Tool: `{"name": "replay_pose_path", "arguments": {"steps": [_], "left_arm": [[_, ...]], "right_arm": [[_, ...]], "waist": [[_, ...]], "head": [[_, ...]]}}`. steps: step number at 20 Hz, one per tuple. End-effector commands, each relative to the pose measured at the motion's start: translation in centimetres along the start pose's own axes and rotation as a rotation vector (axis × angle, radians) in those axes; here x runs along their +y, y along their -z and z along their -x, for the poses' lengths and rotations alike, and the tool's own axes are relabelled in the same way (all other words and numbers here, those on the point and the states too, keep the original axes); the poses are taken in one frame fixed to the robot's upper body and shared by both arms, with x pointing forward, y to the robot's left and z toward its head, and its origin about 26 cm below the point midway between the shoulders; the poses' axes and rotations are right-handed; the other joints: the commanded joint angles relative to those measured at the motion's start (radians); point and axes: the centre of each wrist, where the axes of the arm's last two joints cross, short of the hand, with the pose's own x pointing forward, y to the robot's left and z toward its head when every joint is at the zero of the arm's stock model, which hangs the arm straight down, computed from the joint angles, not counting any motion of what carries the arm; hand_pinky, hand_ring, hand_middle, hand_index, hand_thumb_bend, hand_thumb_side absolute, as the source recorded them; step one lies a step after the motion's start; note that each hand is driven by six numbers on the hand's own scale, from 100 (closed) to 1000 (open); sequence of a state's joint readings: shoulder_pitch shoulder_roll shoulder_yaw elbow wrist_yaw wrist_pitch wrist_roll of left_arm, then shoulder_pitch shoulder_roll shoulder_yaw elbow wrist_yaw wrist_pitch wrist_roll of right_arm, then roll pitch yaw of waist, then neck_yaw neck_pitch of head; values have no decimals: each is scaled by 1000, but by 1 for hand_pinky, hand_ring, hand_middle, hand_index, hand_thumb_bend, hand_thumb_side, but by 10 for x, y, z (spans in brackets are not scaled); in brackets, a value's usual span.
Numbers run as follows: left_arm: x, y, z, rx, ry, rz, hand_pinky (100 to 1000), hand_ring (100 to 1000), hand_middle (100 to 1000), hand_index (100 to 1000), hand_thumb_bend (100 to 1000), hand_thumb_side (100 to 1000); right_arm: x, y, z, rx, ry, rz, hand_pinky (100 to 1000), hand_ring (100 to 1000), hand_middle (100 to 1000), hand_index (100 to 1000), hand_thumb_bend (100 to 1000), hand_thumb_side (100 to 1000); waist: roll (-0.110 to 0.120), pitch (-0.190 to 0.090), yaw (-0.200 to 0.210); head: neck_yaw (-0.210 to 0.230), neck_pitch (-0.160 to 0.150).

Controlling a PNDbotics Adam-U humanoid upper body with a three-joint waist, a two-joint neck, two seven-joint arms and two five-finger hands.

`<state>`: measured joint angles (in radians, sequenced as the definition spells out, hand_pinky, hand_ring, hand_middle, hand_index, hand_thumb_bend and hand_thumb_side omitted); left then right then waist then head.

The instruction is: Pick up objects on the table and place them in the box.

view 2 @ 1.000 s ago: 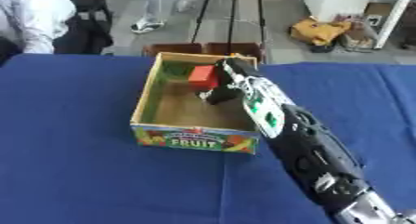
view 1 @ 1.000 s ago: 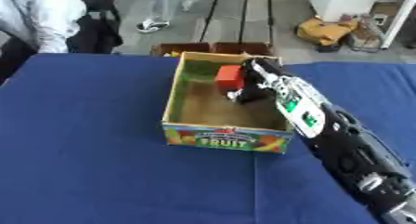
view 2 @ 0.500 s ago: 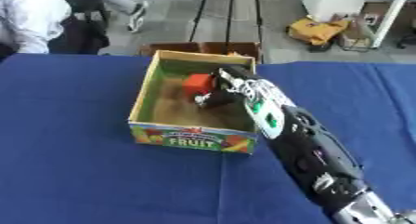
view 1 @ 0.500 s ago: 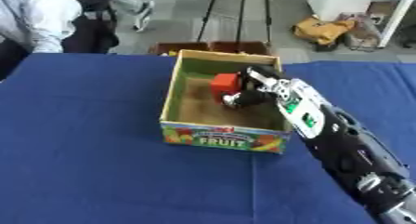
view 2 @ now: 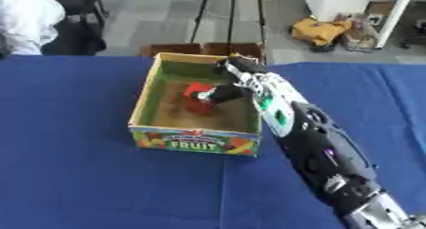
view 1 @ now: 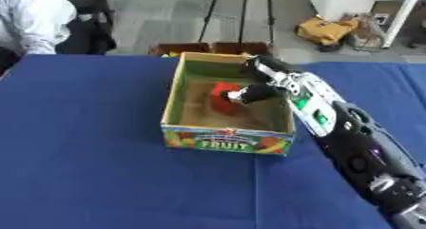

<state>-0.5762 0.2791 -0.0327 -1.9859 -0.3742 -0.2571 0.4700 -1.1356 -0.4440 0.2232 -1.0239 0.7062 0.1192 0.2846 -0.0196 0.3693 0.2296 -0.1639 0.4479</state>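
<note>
A red block (view 1: pixel 221 98) sits inside an open cardboard box (view 1: pixel 193 129), low over the brown floor and near the middle of the interior. The robot's right hand (view 1: pixel 256 92) reaches over the box's right wall and into it, its dark fingers spread open at the block's right side, a pale fingertip touching the red surface; whether the block rests on the floor cannot be told. The box (its front panel printed with pictures of fruit and the word "FRUIT") stands on a table covered in a blue cloth (view 1: pixel 83 157), near the middle of the table and slightly toward the far edge. Its inner walls are green. The right arm (view 2: pixel 312 149), black with silver parts and a white panel bearing green marks, runs from the lower right corner up along the box's right side. Beyond the table's far edge, a dark tripod (view 1: pixel 241 14) stands on a grey floor, with a yellow bag (view 1: pixel 326 31) to its right and a low brown crate (view 2: pixel 204 49) just behind the box.
</note>
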Motion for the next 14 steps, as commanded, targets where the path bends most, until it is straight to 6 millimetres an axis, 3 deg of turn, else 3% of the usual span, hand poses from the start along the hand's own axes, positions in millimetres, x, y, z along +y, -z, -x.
{"name": "replay_pose_path", "arguments": {"steps": [1, 5, 7, 10, 14], "left_arm": [[3, 4, -3, -21, 7, 0, 824, 902, 871, 973, 100, 962], [4, 3, -2, -19, 15, 3, 825, 902, 871, 972, 100, 961], [5, 3, -2, -19, 19, 3, 825, 902, 871, 972, 100, 960], [6, 2, -1, -18, 25, 2, 825, 902, 871, 972, 100, 960], [7, 2, -1, -18, 31, -4, 826, 901, 870, 972, 100, 959]], "right_arm": [[-48, -13, -14, -71, 29, 160, 709, 815, 741, 807, 485, 614], [-83, -40, -30, -178, 117, 308, 690, 795, 716, 780, 434, 610], [-95, -59, -35, -236, 142, 364, 680, 783, 704, 781, 393, 560], [-103, -90, -41, -293, 168, 411, 670, 775, 695, 779, 370, 505], [-107, -140, -46, -363, 227, 526, 654, 761, 672, 754, 218, 509]], "waist": [[4, -50, -6], [7, -63, -21], [9, -68, -29], [12, -72, -38], [22, -73, -57]], "head": [[8, 7], [14, 13], [19, 17], [26, 21], [47, 22]]}}
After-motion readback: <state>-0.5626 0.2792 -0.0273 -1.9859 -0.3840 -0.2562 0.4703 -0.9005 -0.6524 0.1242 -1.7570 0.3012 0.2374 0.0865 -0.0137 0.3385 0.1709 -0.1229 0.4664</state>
